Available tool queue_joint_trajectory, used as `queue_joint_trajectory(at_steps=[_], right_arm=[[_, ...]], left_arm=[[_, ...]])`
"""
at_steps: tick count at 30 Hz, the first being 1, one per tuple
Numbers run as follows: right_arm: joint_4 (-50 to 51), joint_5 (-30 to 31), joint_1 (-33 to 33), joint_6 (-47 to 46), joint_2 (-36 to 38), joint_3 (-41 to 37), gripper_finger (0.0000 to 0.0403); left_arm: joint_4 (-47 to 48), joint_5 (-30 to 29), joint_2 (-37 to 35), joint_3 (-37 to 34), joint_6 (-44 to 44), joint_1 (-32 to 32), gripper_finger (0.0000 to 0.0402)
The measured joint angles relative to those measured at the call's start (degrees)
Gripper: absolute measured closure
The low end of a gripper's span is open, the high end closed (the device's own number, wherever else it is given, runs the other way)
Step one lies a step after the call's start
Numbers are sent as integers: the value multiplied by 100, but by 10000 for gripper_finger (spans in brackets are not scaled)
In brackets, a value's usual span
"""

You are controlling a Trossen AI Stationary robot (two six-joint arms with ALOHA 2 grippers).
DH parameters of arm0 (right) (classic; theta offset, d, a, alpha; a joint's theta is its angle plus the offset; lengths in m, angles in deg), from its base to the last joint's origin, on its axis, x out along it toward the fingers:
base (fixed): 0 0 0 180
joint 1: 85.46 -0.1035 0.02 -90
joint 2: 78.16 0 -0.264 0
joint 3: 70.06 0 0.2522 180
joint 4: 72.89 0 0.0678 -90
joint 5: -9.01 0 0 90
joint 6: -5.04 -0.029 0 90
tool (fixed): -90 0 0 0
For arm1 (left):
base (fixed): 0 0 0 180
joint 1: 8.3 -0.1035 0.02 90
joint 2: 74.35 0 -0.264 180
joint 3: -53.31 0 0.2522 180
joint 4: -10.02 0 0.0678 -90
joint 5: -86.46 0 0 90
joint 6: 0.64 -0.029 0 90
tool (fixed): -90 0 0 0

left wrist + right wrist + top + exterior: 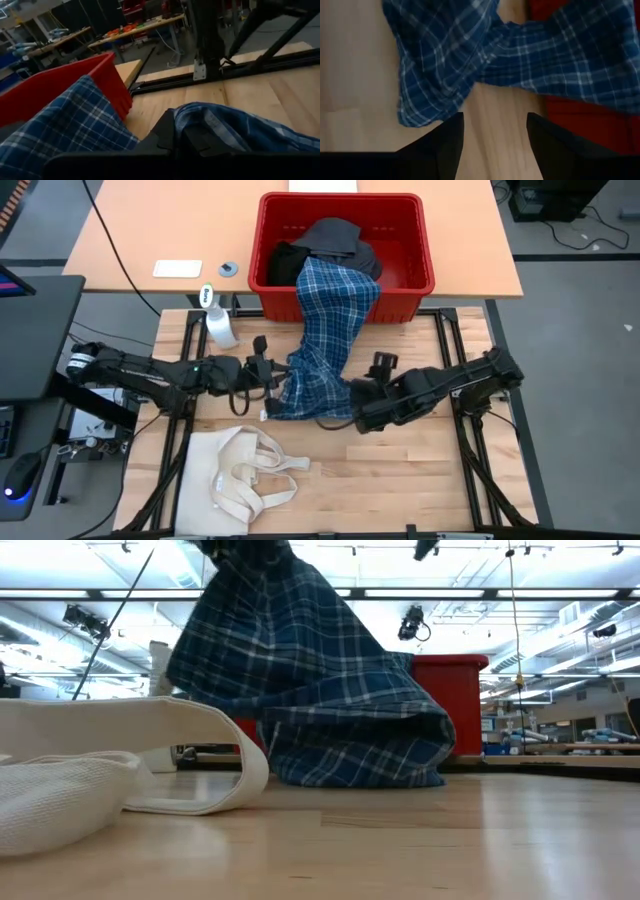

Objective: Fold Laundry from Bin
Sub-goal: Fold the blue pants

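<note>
The blue plaid shirt spills out of the red bin, over its near rim and down onto the table; its lower end lies on the wood. Dark garments lie heaped inside the bin. My left gripper is at the shirt's left edge, shut on it. My right gripper hovers just right of the shirt's lower end. In the right wrist view it is open, with bare table between its fingers and the shirt beyond the fingertips. My left gripper pinches a bunch of the shirt's cloth at its left side between its shut fingers, coming in about level from the table's left. The cloth is raised there and falls away like a tent, with the lower end on the table and the upper part over the bin's rim.
A cream tote bag with long handles lies near the front left. A white spray bottle stands left of the bin. A white card and a small round disc lie far left. Bare wood lies at the front right.
</note>
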Motion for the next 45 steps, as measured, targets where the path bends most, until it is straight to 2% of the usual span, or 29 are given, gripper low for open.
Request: queue_joint_trajectory(at_steps=[4,7,12,16,20,26,29,33,38,41,45], right_arm=[[-1242,172,-112,-18,562,-1380,191],[-2639,340,-204,262,962,-2467,192],[-4826,916,-270,887,1147,-4058,192],[-6413,1323,-197,1431,1042,-4782,192],[-7611,1420,-83,2316,809,-4876,192],[-9017,1408,70,4201,130,-4876,179],[-9718,1407,97,5188,-188,-4876,154],[-10824,1466,145,6620,-525,-4874,103],[-12190,1574,427,7797,-961,-4870,41],[-12943,1651,585,8456,-1225,-4870,26],[-13616,1837,800,8988,-1511,-4867,29]], left_arm=[[-757,1041,90,-288,658,-829,392],[-1225,1554,142,-498,1287,-1413,392],[-2162,1720,209,-550,2135,-2076,392],[-2499,1733,205,-548,2378,-2262,392],[-2635,1734,203,-548,2378,-2253,392],[-2838,1736,198,-548,2616,-2212,392],[-2836,1734,198,-548,2801,-2210,392],[-2849,1734,198,-548,3115,-2209,392],[-2958,1731,198,-548,3368,-2208,392],[-3054,1731,198,-548,3520,-2208,392],[-3188,1729,198,-548,3704,-2179,392]])
